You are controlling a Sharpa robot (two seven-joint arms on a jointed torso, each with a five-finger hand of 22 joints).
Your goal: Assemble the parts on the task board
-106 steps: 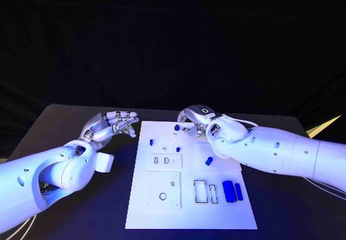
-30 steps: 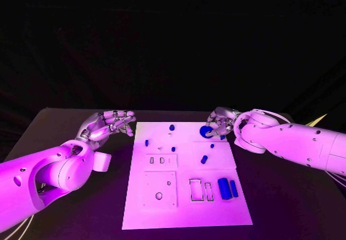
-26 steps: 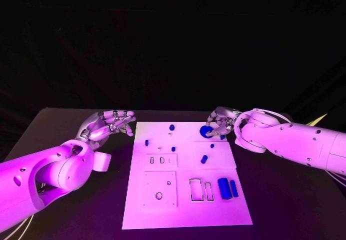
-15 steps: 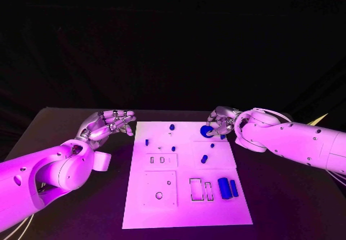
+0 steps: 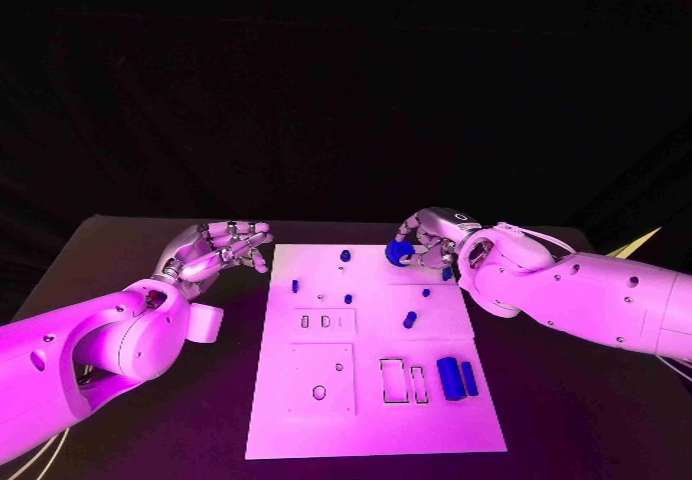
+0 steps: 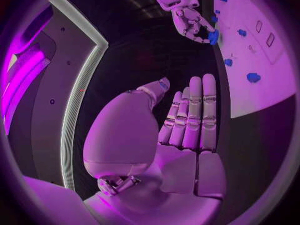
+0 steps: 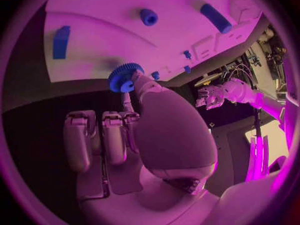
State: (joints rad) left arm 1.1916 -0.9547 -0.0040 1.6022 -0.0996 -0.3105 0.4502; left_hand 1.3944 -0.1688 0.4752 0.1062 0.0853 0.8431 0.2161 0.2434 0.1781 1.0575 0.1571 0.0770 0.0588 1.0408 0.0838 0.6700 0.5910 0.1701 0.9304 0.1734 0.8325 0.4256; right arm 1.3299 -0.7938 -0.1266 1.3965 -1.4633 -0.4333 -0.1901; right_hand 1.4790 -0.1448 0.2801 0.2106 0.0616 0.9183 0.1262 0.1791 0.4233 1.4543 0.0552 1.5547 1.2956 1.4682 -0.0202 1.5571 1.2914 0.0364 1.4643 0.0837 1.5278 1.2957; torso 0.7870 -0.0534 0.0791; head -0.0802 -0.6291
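Blue gear [image 5: 400, 252], toothed rim plain in the right wrist view [image 7: 124, 77]: pinched at the fingertips of the right hand [image 5: 430, 240], over the far right part of the task board [image 5: 361, 400]. It is held clear of the board. The fingertip hold leaves the gear's underside free, which would suit lowering it onto a seat, though which one cannot be told.

Other parts on the board: a small blue peg [image 5: 345, 256] just left of the gear near the far edge; two more small ones [image 5: 294, 286] and [image 5: 348, 298] further toward the left side; an oblong blue piece [image 5: 410, 319] near the middle; two blue bars [image 5: 449, 378] lying side by side at the near right, next to two narrow empty rectangular slots [image 5: 394, 381]. The bars likely belong in those slots, so that part of the assembly looks undone. Square plates with cut-outs sit on the board's left half.

Left hand [image 5: 219, 250]: off the board's far left corner, above the black worktop [image 5: 130, 260], touching no part. Its own wrist view shows the fingers laid straight together and grasping nothing [image 6: 181, 130]; it seems parked out of the way while the right hand works.

Judgement: placing step in hand, task early to midway.
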